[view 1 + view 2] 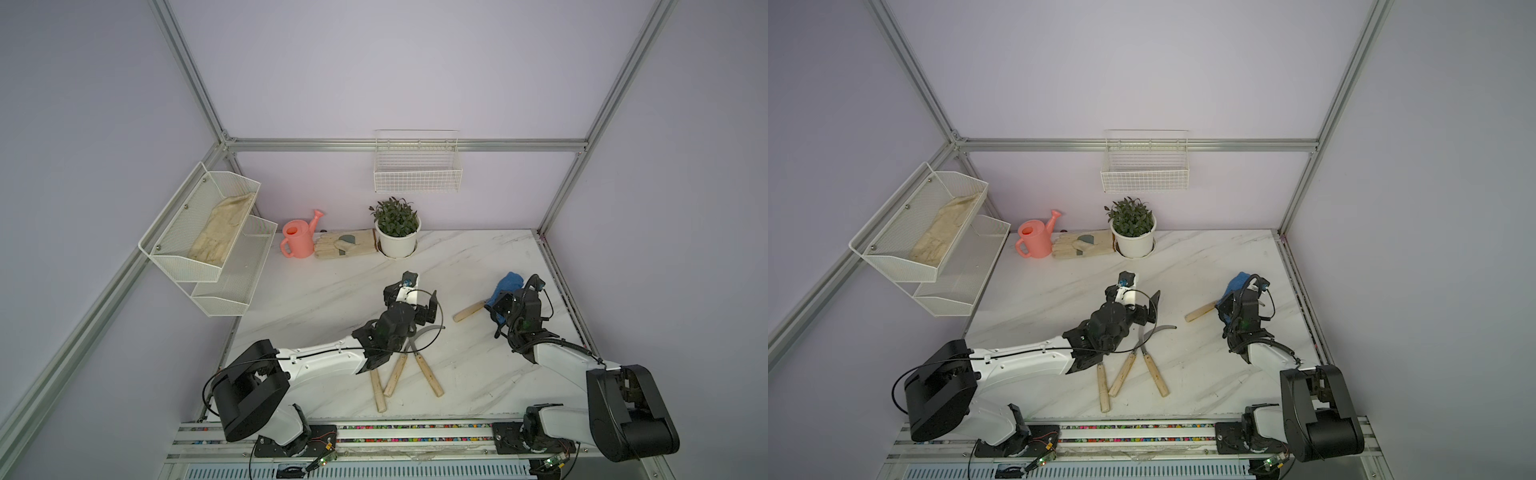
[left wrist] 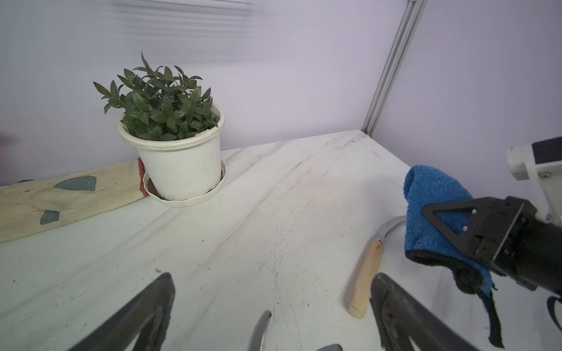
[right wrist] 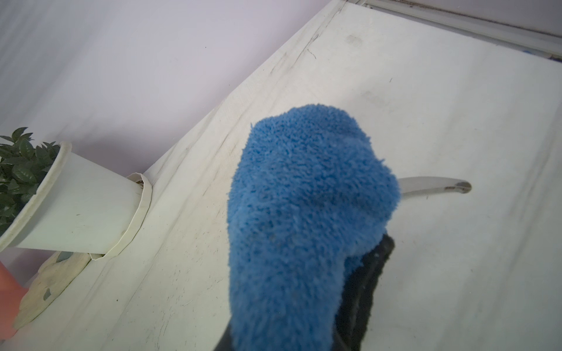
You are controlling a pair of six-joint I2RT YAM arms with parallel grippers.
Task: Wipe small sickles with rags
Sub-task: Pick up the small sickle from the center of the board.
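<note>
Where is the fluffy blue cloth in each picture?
In a top view: blue cloth right of the picture's middle.
In a top view: blue cloth in the same spot.
Left wrist view: near that picture's right edge, clamped in the right gripper.
Right wrist view: filling the picture's middle.
Shared landmark: the potted plant, in all four.

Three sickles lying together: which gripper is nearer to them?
Left. The left gripper hangs open by the blade ends of the three sickles. The right gripper is off to the side, shut on the blue cloth over the fourth sickle.
</note>
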